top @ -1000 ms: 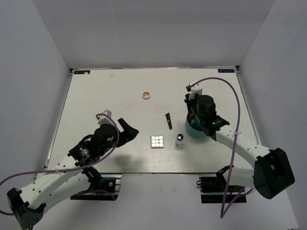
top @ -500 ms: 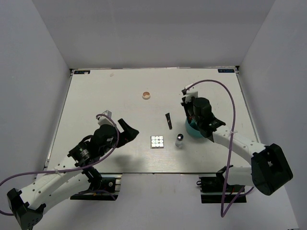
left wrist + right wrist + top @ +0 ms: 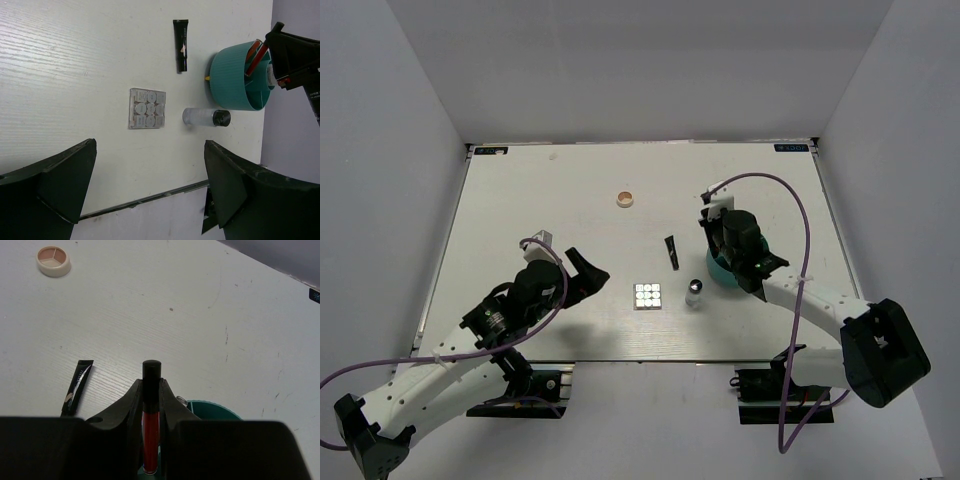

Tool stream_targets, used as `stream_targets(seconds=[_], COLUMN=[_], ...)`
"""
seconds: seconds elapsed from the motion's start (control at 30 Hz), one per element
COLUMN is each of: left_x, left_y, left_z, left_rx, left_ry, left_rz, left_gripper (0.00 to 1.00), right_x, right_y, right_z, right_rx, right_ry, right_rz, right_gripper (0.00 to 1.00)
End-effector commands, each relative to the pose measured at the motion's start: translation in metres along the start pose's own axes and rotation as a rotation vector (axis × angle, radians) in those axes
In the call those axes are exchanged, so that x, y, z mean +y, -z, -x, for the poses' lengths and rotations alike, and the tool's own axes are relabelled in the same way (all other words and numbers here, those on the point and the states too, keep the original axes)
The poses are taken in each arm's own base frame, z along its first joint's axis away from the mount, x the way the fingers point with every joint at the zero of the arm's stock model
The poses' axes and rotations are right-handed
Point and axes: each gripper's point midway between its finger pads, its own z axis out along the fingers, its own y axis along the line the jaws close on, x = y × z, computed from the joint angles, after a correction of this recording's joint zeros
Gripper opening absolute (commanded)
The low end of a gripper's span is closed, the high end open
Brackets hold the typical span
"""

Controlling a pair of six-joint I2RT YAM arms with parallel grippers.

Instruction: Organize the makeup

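My right gripper [image 3: 151, 385] is shut on a thin red-and-black pencil [image 3: 151, 440] and holds it upright over the teal tub [image 3: 216, 409]; it also shows in the top view [image 3: 722, 240] above the tub [image 3: 720, 272]. More red pencils [image 3: 254, 54] stand in the tub [image 3: 235, 75]. The black tube [image 3: 671, 251], the square palette [image 3: 647, 295] and the black-capped vial [image 3: 694, 292] lie left of the tub. The peach compact [image 3: 625, 199] lies farther back. My left gripper [image 3: 588, 268] is open and empty, left of the palette [image 3: 146, 108].
The table's near edge [image 3: 145, 200] runs just past my left fingers. The vial [image 3: 205, 117] lies close to the tub's side. Grey walls enclose the table on three sides.
My right gripper has shifted a little toward the near left over the tub, still holding the pencil. The left arm has not moved.
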Motion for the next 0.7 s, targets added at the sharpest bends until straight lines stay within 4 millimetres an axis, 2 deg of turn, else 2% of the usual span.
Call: stream_targets(seconds=[0.0,0.5,0.67], left_x=[-0.003,0.000,-0.001], left_y=[0.003,0.004,0.004], left_z=[0.002,0.002,0.001], left_rx=[-0.003,-0.004,-0.003], left_ry=[-0.004,-0.004,-0.004], left_rz=[-0.013,-0.006,-0.007], left_gripper=[0.98,0.98,0.98], right_x=[-0.007,-0.007,-0.005], right_y=[0.001,0.002,0.004], right_z=[0.014,0.002,0.000], right_rx=[-0.063,-0.057,-0.049], right_ry=[-0.047,-0.054,-0.050], right_rz=[-0.044,-0.051,-0.041], right_gripper=[0.00,0.00,0.17])
